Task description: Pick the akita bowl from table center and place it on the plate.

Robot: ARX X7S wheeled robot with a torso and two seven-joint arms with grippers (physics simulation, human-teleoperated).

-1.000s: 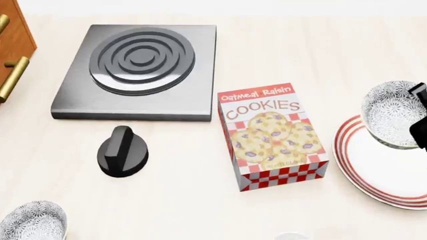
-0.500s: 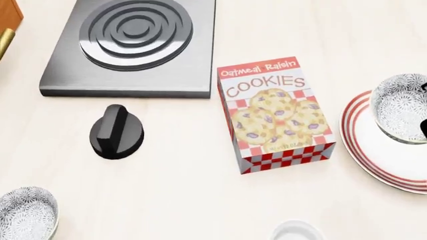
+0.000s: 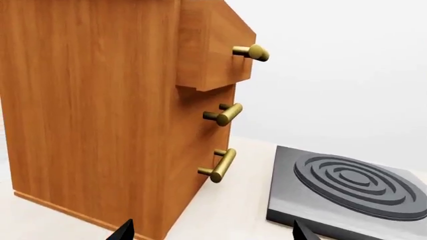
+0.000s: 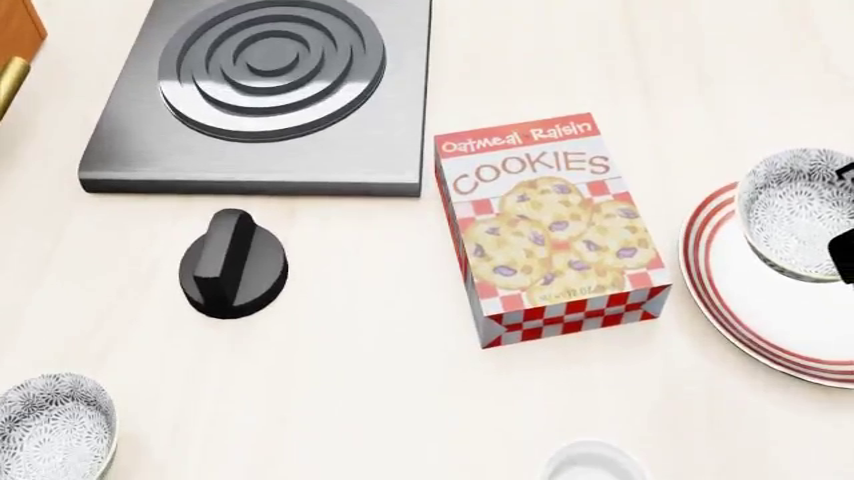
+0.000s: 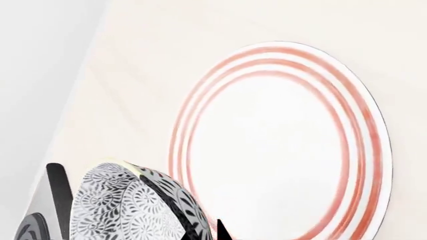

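The akita bowl (image 4: 798,212), speckled grey and white, hangs at the right edge of the head view over the left rim of the plate (image 4: 747,295). My right gripper (image 4: 845,214) is shut on it, with black fingers showing at the bowl's far and near sides. The right wrist view has the bowl (image 5: 123,207) between my right gripper's (image 5: 139,216) fingers, and the red-ringed plate (image 5: 287,135) lies beyond it. I cannot tell whether the bowl touches the plate. My left gripper (image 3: 212,234) is open and empty, near a wooden cabinet (image 3: 100,110).
A cookies box (image 4: 554,225) lies just left of the plate. A black knob (image 4: 234,262) and a grey hob (image 4: 267,90) sit further left. A second speckled bowl (image 4: 51,428) and a white cup (image 4: 595,466) are at the near edge. The hob (image 3: 350,182) lies beside the cabinet.
The head view shifted a second ago, sliding everything up the picture. Relative to the cookies box, the bowl came nearer and further over the plate. In the last half second it barely moved.
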